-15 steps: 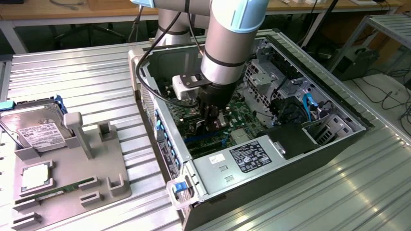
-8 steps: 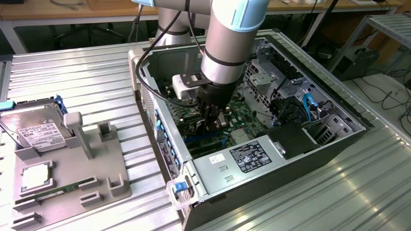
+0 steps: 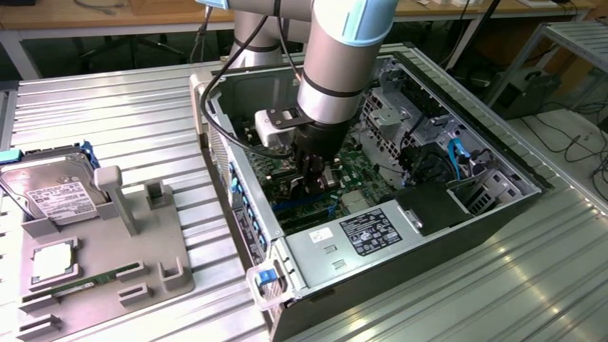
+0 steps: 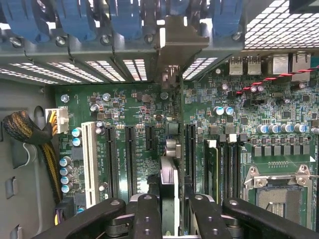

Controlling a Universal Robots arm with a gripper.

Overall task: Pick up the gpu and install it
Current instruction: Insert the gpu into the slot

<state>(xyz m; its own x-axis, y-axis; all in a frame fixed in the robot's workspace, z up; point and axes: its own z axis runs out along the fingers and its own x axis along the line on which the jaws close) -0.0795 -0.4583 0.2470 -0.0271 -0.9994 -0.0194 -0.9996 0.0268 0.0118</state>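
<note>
**A:** What does the exterior view give you that the wrist camera can't?

**B:** The whole setting: the arm reaching down into the open computer case (image 3: 399, 178), which lies on its side on a ribbed metal table (image 3: 124, 114). On the exterior view's left, well apart from the gripper (image 3: 309, 187), a grey fixture tray (image 3: 105, 249) holds a hard drive (image 3: 53, 189), a processor (image 3: 54, 260) and a green memory stick (image 3: 81, 283).

**A:** And the wrist view?

**B:** Close detail. The gripper (image 4: 172, 214) pinches the gpu (image 4: 169, 149) between its black fingers (image 4: 147, 216) (jaws pressed in on the card's two faces). The card stands on edge, straight out from the fingers, over the green motherboard (image 4: 134, 134), among the black expansion slots (image 4: 130, 159) and just beside one of them.

**A:** How does the gpu look?

**B:** Thin and dark, seen edge-on. Its far end carries a metal bracket (image 4: 172, 50) that reaches the perforated rear slot panel (image 4: 89, 69) under the blue retention clips (image 4: 75, 20). Whether it is seated in a slot, I cannot tell.
</note>
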